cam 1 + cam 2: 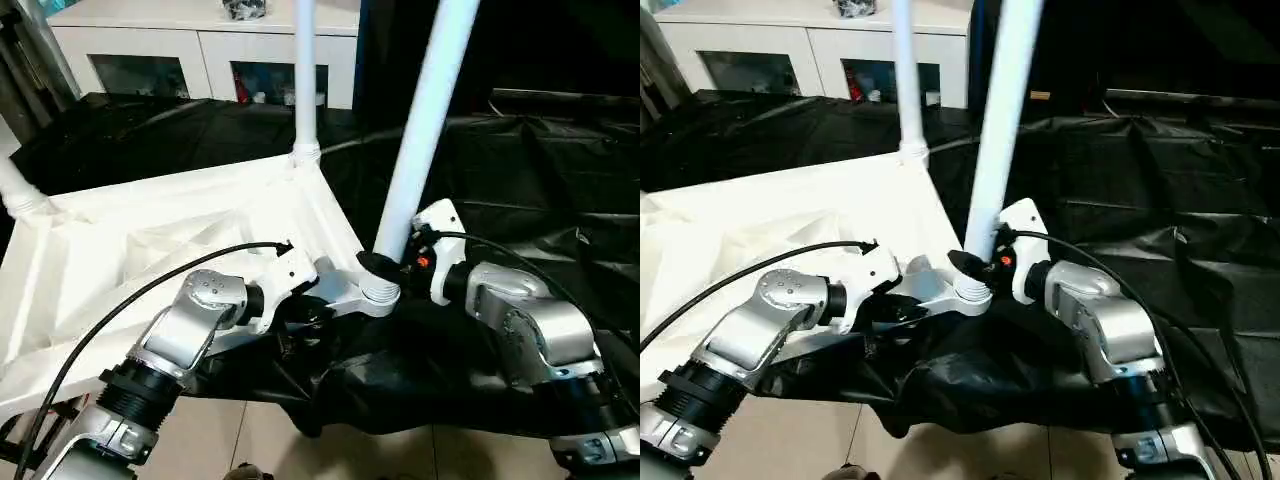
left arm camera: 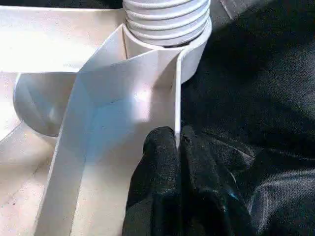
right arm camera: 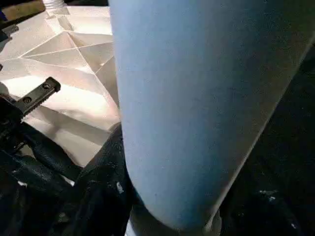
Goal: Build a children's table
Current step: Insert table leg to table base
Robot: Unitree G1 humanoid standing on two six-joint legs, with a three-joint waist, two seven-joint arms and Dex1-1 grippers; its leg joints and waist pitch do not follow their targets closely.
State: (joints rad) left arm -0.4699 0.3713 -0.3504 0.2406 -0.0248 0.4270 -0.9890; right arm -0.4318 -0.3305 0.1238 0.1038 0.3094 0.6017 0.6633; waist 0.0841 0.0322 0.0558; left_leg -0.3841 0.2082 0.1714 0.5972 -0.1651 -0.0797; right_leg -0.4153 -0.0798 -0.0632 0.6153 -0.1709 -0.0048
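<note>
The upturned children's table top [image 1: 170, 240] lies on the black-draped work table [image 1: 540, 170], its near corner overhanging the front edge, where the left gripper [image 2: 178, 147] is clamped on the rim wall and the right gripper [image 1: 385, 265] is closed round the leaning leg [image 1: 425, 120] at the corner socket [image 1: 378, 296]. Pushed in at that slant, the leg could cross-thread or pry the top from the left gripper. The left wrist view shows threads still exposed above the socket, visible also in the head views, which show two more legs upright.
</note>
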